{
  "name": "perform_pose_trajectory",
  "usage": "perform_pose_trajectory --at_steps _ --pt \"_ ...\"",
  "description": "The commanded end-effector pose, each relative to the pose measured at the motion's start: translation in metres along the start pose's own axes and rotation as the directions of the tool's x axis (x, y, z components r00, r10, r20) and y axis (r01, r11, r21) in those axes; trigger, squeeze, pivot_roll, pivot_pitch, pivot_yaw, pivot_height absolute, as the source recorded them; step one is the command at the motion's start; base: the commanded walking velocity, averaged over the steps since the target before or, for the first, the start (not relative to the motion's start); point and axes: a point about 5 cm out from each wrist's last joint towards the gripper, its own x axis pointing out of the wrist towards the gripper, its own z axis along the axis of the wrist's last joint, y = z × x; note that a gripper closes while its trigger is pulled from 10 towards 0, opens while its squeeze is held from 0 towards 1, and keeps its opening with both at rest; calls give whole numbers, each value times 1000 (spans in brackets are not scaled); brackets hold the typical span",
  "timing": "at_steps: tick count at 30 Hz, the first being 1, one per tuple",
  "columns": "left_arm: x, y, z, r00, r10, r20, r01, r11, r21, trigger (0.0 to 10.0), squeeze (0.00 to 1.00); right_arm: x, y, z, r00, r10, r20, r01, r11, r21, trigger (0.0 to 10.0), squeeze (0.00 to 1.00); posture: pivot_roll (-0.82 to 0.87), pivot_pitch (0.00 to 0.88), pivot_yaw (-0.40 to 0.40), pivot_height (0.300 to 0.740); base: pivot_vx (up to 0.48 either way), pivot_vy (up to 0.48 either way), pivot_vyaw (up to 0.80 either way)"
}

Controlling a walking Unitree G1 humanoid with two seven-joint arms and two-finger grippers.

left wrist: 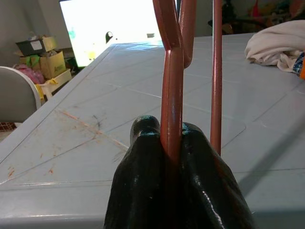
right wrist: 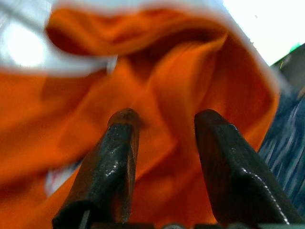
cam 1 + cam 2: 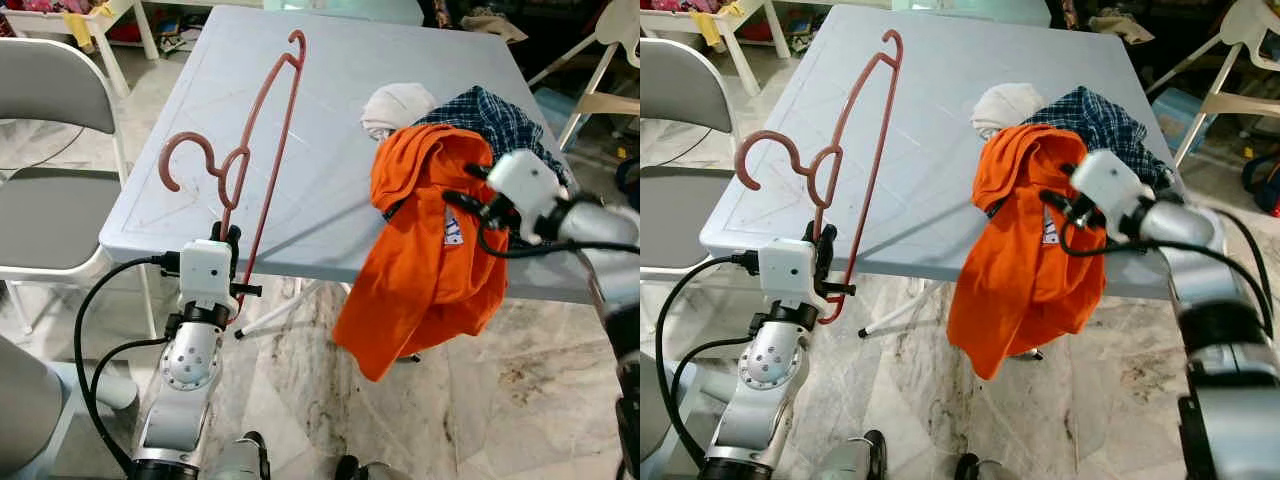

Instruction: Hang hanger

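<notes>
My left pincer (image 1: 174,143) is clamped on one thin reddish-brown plastic hanger (image 3: 262,150), tilted over the pale blue surface (image 3: 330,90). Right pincer (image 2: 164,129) is spread open against one orange shirt (image 3: 430,240), beside one plaid cloth (image 3: 495,115) and one white cloth (image 3: 395,105).

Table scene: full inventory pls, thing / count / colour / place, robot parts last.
Table: 1, pale blue, centre.
Hanger: 1, reddish-brown, upright over table's left side, clamped in left gripper.
Orange shirt: 1, draped over table's near-right edge.
Plaid garment: 1, dark blue check, behind the shirt.
White cloth: 1, beside the plaid.
Chair: 1, grey, left of table.
Left gripper: shut on hanger.
Right gripper: open, at orange shirt.
</notes>
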Motion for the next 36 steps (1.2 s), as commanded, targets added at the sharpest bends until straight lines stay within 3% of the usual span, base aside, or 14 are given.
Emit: perform_pose_trajectory --at_steps 1,7,8,9,10,11,25,27,32,34,36 --pt "-5 -3 -14 997 -24 -79 24 1000 1 10000 0 -14 -11 0 999 -43 4 43 999 24 10000 1000 120 202 -42 740 0 0 0" --pt "-1 -8 -14 996 -55 -76 55 998 -3 10000 0 -48 -9 -16 997 -25 -78 33 994 108 10000 1000 99 200 -30 740 0 0 0" --pt "-1 -8 -14 995 -57 -75 57 998 -4 10000 0 -50 -9 -17 996 -28 -84 37 993 111 10000 922 94 200 -29 740 0 0 0" --pt "-1 -9 -14 995 -59 -75 59 998 -4 10000 0 -52 -10 -17 995 -31 -90 41 993 115 10000 816 94 200 -29 740 0 0 0" --pt "-1 -9 -13 995 -62 -75 62 998 -5 10000 0 -54 -11 -18 994 -34 -101 46 992 118 10000 227 93 200 -29 740 0 0 0" --pt "-1 -9 -13 995 -63 -74 63 998 -5 10000 0 -55 -11 -18 994 -32 -105 45 991 124 10000 0 93 200 -29 740 0 0 0" --pt "-1 -5 -14 996 -51 -76 51 999 -2 10000 0 -70 1 -9 996 73 -48 -52 940 337 10000 0 105 199 -34 740 0 0 0" --pt "-1 -4 -14 996 -51 -76 51 999 -2 10000 0 -69 7 -11 995 94 -42 -72 929 364 10000 0 104 199 -33 740 0 0 0" --pt "-2 -6 -15 995 -58 -78 58 998 -3 10000 0 -56 41 -23 985 152 -78 -105 900 423 10000 0 99 205 -31 740 0 0 0" --pt "-2 -5 -14 995 -59 -78 59 998 -3 10000 0 -54 46 -24 984 156 -83 -105 895 432 10000 0 98 207 -29 740 0 0 0" --pt "-2 -5 -14 995 -62 -78 62 998 -3 10000 0 -48 63 -24 977 198 -72 -144 877 458 10000 0 98 209 -26 740 0 0 0"
